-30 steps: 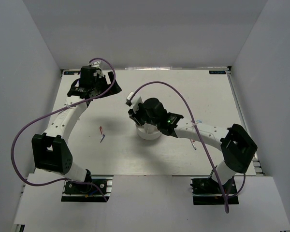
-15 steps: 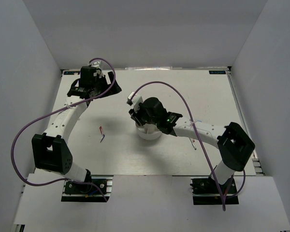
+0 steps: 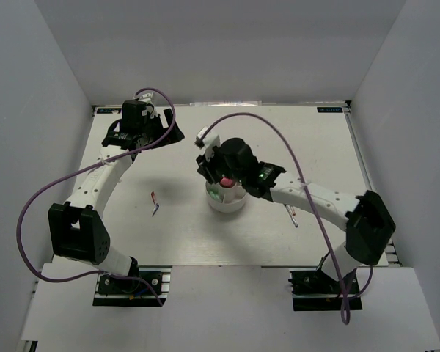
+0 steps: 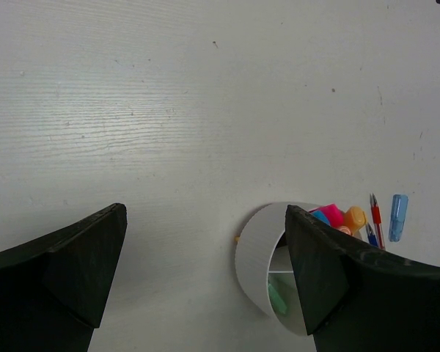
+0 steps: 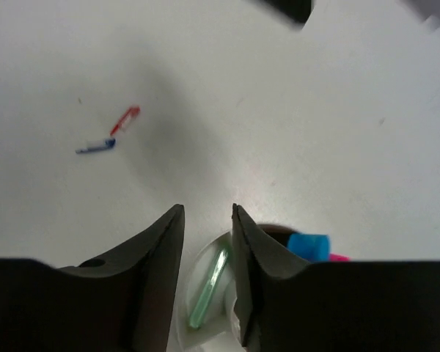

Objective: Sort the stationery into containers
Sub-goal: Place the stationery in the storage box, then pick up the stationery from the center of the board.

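The round white cup stands mid-table. A pink highlighter sticks up in it. My right gripper hovers just above its far-left rim, open and empty. In the right wrist view the gripper frames a mint-green highlighter lying in a compartment, with blue and pink highlighters beside it. My left gripper is open and empty at the back left. In its view the cup holds pink and orange highlighters.
A short red pen and a blue pen lie together on the table left of the cup. A thin red pen and a blue marker lie right of the cup, beside the right arm.
My right gripper has lifted a little over the cup, so the pink highlighter in the cup now shows. The right elbow swung right. The left arm has not moved.
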{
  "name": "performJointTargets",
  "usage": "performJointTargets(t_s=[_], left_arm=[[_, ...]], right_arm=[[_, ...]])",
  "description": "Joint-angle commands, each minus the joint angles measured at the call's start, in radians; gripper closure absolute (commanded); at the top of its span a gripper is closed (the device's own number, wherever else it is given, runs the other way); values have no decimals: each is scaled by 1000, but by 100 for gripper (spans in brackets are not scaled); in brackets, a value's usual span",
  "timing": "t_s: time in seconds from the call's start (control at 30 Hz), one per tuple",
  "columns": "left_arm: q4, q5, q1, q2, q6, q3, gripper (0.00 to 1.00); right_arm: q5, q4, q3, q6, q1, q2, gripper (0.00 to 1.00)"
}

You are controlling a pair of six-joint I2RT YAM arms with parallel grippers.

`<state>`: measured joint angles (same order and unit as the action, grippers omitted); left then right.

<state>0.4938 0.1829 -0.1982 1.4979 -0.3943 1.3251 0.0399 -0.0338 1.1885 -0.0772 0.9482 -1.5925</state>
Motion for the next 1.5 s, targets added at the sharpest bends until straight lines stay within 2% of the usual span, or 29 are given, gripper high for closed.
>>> performJointTargets(t_s=[0.0, 0.07, 0.13, 0.2, 0.23, 0.3, 0.33, 0.43, 0.57, 0.7, 0.73, 0.8, 0.93, 1.23, 1.3, 1.33, 1.37, 1.43, 1.47], left_arm=[[-3, -2, 6, -50, 12, 22, 2], [-9, 1, 6, -45, 11, 22, 2], [-11, 3, 6, -42, 9, 26, 2], [-15, 6, 6, -41, 9, 28, 2], [-17, 3, 6, -42, 9, 28, 2], [-21, 1, 6, -41, 11, 28, 2], [-26, 1, 6, -41, 12, 29, 2], [-29, -5, 6, -30, 14, 37, 2], [-29, 9, 6, -18, 11, 57, 2], [-15, 3, 6, -22, 21, 60, 2], [-17, -6, 6, -22, 28, 59, 2], [-17, -8, 6, -22, 32, 56, 2], [-18, -2, 6, -16, 29, 48, 2], [-6, -11, 6, -15, 31, 45, 2], [-8, -11, 6, -13, 29, 40, 2], [-6, -11, 6, -11, 29, 39, 2], [-8, -11, 6, -10, 28, 37, 2], [-8, -14, 16, -10, 20, 34, 2], [-8, -13, 16, -10, 9, 31, 2]], right_arm=[[32, 6, 143, 63, -19, 166, 63], [64, 69, 145, 65, -61, 218, 74], [112, 136, 134, 68, -95, 244, 75], [141, 242, 108, 95, -189, 279, 74], [143, 273, 77, 102, -278, 287, 74], [131, 374, 48, 128, -346, 295, 74], [120, 400, 19, 137, -447, 289, 71], [95, 483, -42, 146, -630, 229, 63], [34, 526, -108, 206, -759, 152, 57], [-11, 532, -130, 237, -813, 92, 49], [-15, 534, -133, 241, -815, 65, 43], [-29, 538, -139, 243, -830, 19, 38], [-29, 520, -148, 249, -847, -49, 37], [-100, 483, -132, 235, -904, -147, 48], [-109, 483, -132, 229, -910, -161, 55], [-121, 483, -130, 228, -911, -165, 58], [-126, 483, -130, 225, -914, -167, 67], [-136, 480, -129, 206, -916, -156, 78], [-140, 480, -118, 195, -916, -137, 89]])
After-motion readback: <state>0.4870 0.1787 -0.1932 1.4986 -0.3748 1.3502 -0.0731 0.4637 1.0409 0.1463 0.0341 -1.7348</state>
